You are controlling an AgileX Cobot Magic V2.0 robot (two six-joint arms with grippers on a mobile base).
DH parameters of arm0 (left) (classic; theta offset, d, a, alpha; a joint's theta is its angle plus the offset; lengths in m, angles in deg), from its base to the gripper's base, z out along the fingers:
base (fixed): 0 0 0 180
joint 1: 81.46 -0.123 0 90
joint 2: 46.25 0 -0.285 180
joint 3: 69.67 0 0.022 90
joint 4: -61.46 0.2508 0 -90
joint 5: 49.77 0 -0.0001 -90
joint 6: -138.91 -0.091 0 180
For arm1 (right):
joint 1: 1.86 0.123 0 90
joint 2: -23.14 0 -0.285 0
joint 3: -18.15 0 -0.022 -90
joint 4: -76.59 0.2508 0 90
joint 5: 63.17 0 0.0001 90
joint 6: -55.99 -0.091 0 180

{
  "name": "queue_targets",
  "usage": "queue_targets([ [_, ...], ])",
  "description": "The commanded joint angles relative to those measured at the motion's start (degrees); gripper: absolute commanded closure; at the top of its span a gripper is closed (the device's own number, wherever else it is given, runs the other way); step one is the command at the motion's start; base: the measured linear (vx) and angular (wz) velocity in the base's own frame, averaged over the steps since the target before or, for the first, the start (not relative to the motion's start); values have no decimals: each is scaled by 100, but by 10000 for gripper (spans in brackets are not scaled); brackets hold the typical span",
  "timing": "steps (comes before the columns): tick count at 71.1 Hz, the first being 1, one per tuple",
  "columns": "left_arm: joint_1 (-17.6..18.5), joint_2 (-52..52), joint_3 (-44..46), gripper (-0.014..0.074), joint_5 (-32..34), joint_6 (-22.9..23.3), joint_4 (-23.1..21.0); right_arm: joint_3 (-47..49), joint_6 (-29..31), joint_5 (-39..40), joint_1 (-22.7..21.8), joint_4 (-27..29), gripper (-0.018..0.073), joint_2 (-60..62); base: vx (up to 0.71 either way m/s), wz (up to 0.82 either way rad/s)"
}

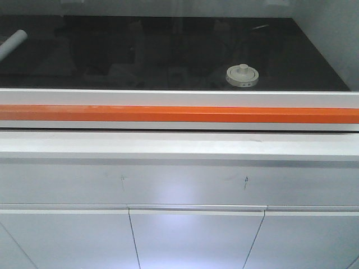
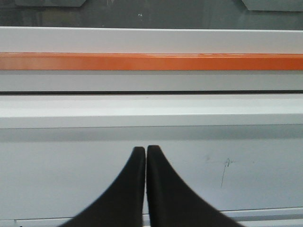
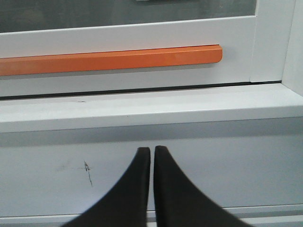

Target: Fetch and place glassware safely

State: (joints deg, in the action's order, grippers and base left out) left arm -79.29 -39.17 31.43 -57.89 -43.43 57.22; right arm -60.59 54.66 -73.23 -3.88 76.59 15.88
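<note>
1 glass jar point(image 1: 242, 75), cream lid and knob up, stands on the black surface point(image 1: 140, 56) right of centre, beyond 1 orange bar point(image 1: 179, 114). Its clear body is mostly hidden under the lid, and reflections suggest it is probably seen through a pane. 1 white tube point(image 1: 12, 43) lies at far left, cut off by the frame edge and well apart from the jar. 2 grippers, left gripper point(image 2: 146, 150) and right gripper point(image 3: 152, 151), each have fingertips closed together on nothing and face the white panel point(image 2: 71, 165) below the bar.
</note>
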Motion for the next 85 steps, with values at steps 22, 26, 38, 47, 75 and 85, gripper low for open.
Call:
queue_targets([
  [22, -15, -10, -156, 603, 421, 34, -37, -111, 42, 436, 3, 0, 562, 71, 0, 0],
  [26, -15, -10, -156, 603, 421, 34, -37, -111, 42, 436, 3, 0, 562, 71, 0, 0],
  [38, -15, -10, -156, 603, 421, 34, -37, -111, 42, 436, 3, 0, 562, 71, 0, 0],
  [47, -15, -10, -156, 603, 421, 34, -37, -111, 42, 436, 3, 0, 562, 71, 0, 0],
  [75, -15, -10, -156, 603, 421, 34, -37, -111, 42, 436, 3, 0, 562, 71, 0, 0],
  [85, -15, -10, -156, 603, 421, 34, -37, -111, 42, 448, 3, 0, 562, 71, 0, 0],
])
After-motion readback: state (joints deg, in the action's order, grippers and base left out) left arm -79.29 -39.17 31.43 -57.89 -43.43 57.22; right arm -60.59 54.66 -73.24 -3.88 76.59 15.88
